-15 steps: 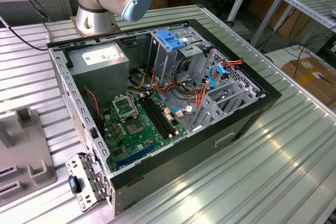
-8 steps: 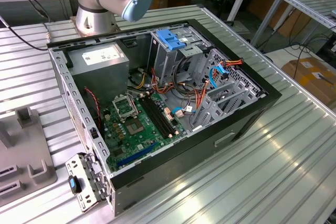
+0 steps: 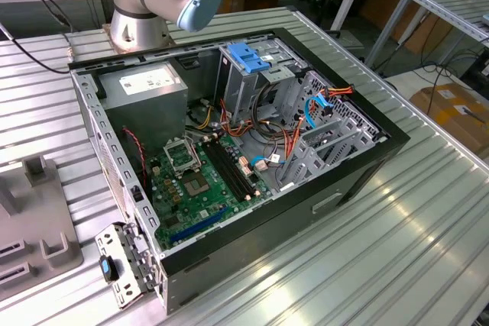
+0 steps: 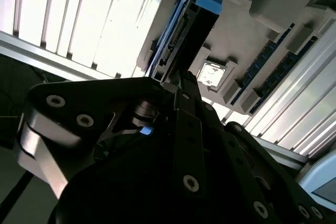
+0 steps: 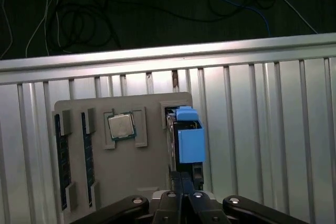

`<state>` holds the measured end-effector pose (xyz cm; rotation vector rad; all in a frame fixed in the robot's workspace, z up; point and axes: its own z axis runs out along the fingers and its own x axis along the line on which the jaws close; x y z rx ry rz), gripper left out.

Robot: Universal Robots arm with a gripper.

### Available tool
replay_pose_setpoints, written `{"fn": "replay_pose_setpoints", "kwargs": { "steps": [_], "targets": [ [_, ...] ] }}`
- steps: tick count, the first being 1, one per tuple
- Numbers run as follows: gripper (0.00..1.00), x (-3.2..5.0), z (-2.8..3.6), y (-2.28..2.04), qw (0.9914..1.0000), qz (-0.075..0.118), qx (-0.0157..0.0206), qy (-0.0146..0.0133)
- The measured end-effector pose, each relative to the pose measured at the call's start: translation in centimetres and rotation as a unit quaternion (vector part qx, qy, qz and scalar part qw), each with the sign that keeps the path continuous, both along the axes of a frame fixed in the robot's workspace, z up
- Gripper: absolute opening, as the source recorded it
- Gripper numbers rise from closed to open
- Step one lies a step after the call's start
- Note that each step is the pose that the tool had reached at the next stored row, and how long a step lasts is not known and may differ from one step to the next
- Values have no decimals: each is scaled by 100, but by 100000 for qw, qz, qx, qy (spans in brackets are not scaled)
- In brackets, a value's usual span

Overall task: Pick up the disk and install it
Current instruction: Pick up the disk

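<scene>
Above the grey fixture tray (image 5: 149, 177), our end effector (image 5: 182, 176) hangs right at the disk (image 5: 190, 139), which stands on edge in its slot near a processor chip (image 5: 121, 126). We can see that it is closed. We judge the pickup is in hand; lifting calls for a straight pull from the slot.

The disk (image 5: 188, 137), blue-framed, stands on edge in a slot of the grey holder (image 5: 152, 174)
</scene>
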<state>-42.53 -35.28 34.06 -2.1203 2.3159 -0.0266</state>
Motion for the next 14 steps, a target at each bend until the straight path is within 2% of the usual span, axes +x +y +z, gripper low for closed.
{"fn": "replay_pose_setpoints", "kwargs": {
  "steps": [2,8,14],
  "targets": [
    [11,0,0,0,100000,2,1,0],
    [11,1,-1,43,100000,-2,0,-4],
    [11,1,0,45,100000,2,-1,2]
  ]
}}
